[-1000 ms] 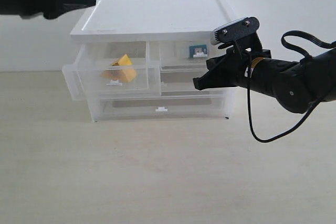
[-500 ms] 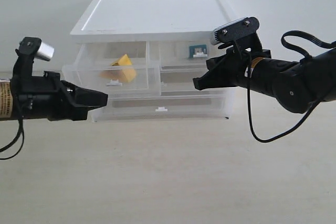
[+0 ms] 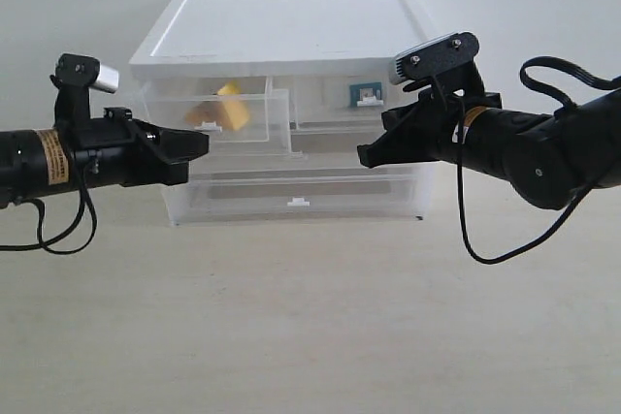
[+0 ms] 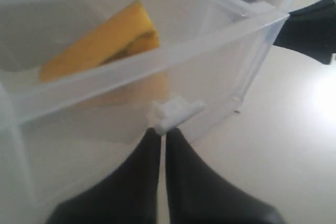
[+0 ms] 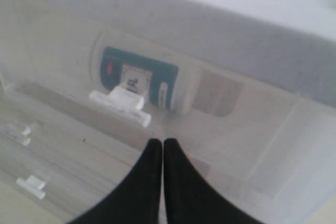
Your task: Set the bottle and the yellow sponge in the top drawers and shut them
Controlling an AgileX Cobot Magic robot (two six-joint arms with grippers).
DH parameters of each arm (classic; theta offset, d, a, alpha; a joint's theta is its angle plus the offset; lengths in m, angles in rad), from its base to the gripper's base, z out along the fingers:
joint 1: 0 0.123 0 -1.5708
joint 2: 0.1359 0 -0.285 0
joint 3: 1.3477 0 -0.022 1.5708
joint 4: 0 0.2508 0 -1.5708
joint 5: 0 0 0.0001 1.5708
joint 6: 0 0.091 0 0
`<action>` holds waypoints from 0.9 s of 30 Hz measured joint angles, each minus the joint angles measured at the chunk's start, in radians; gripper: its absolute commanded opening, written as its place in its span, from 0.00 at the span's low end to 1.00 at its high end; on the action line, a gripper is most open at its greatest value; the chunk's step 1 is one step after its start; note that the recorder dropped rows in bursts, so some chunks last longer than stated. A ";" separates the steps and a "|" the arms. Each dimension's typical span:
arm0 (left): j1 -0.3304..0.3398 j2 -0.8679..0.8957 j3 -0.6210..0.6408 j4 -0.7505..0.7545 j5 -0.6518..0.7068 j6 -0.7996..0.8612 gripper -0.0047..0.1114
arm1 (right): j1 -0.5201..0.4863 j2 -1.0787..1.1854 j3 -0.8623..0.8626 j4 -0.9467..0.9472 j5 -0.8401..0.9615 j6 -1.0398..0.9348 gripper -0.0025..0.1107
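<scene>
The yellow sponge (image 3: 223,110) (image 4: 102,40) lies inside the left top drawer (image 3: 254,115) (image 4: 220,51), which still stands a little out of the cabinet. My left gripper (image 3: 201,143) (image 4: 161,131) is shut, its tips against that drawer's white tab handle (image 4: 176,113). The bottle (image 3: 367,93) (image 5: 144,80) lies inside the right top drawer (image 3: 330,104), which is pushed in; its blue-teal label shows through the front. My right gripper (image 3: 363,154) (image 5: 161,142) is shut and empty, just in front of and below that drawer's handle (image 5: 119,106).
The white-topped cabinet (image 3: 291,26) stands on a pale table (image 3: 310,317) against a white wall. Below the top drawers are two full-width translucent drawers (image 3: 296,191), both pushed in. The right arm's black cable (image 3: 466,230) hangs down toward the table.
My left arm came down from the upper left to the left top drawer's front and pushed that drawer most of the way in. The right arm has not moved.
</scene>
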 measured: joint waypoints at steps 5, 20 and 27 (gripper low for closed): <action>0.000 0.006 -0.060 -0.032 0.079 0.038 0.07 | 0.000 0.000 0.000 0.000 0.000 -0.003 0.02; -0.004 0.112 -0.172 -0.004 0.042 0.034 0.07 | 0.000 0.000 -0.002 0.002 0.004 -0.003 0.02; 0.000 0.063 -0.115 0.004 -0.025 0.057 0.07 | 0.000 0.000 -0.002 -0.016 0.010 0.050 0.02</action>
